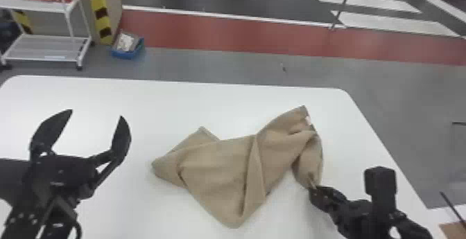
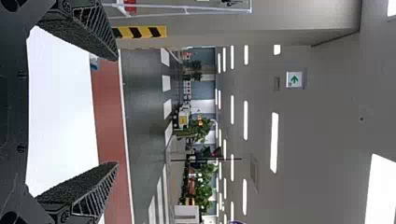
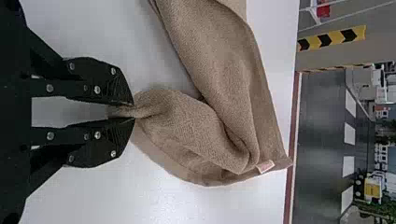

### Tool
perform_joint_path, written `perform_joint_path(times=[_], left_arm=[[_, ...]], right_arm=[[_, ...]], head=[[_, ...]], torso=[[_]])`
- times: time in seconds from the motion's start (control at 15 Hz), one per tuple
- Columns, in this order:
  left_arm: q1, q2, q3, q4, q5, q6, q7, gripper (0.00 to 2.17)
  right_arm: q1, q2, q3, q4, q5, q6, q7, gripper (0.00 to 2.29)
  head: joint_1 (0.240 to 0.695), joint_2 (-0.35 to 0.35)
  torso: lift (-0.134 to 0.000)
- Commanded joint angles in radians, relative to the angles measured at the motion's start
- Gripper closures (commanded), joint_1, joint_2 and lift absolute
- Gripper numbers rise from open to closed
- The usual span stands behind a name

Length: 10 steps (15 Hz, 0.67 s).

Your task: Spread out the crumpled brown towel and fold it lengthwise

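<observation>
The brown towel (image 1: pixel 222 165) lies crumpled with folds across the right half of the table, its near-right corner pinched in my right gripper (image 1: pixel 313 188). In the right wrist view the towel (image 3: pixel 219 70) runs from the tips of my right gripper (image 3: pixel 133 111), which is shut on a twisted bit of cloth; a small pale tag sits on the towel's edge. My left gripper (image 1: pixel 97 124) stands open over the table's left part, apart from the towel, with nothing between its fingers. In the left wrist view my left gripper (image 2: pixel 114 112) is wide open.
The white table (image 1: pixel 145 103) has its far edge behind the towel and its right edge beyond my right arm. On the floor past it are a white wire shelf cart (image 1: pixel 48 47) and a blue bin (image 1: pixel 127 53), beside a striped pillar (image 1: pixel 100 13).
</observation>
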Motion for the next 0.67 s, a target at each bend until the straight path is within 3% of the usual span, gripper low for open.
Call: perform_joint_path(times=[0.0, 0.13, 0.33, 0.6], left_arm=[[0.003, 0.001, 0.002, -0.001, 0.0, 0.0, -0.001, 0.1], [0.003, 0.001, 0.0, -0.001, 0.0, 0.0, -0.001, 0.1], [0.004, 0.001, -0.001, -0.001, -0.001, 0.0, -0.002, 0.1], [0.015, 0.008, 0.005, -0.01, 0.0, 0.0, -0.001, 0.1]], right_arm=[[-0.004, 0.0, -0.006, -0.013, -0.003, 0.016, 0.007, 1.36], [0.018, 0.003, -0.019, -0.091, -0.037, 0.019, 0.009, 1.36], [0.03, 0.012, -0.039, -0.219, -0.144, 0.016, 0.004, 1.36], [-0.088, 0.021, -0.093, -0.292, -0.219, 0.056, -0.043, 1.36]], head=[[0.695, -0.208], [0.695, -0.206], [0.695, -0.2], [0.695, -0.171]], torso=[[-0.124], [-0.124], [-0.124], [-0.124]])
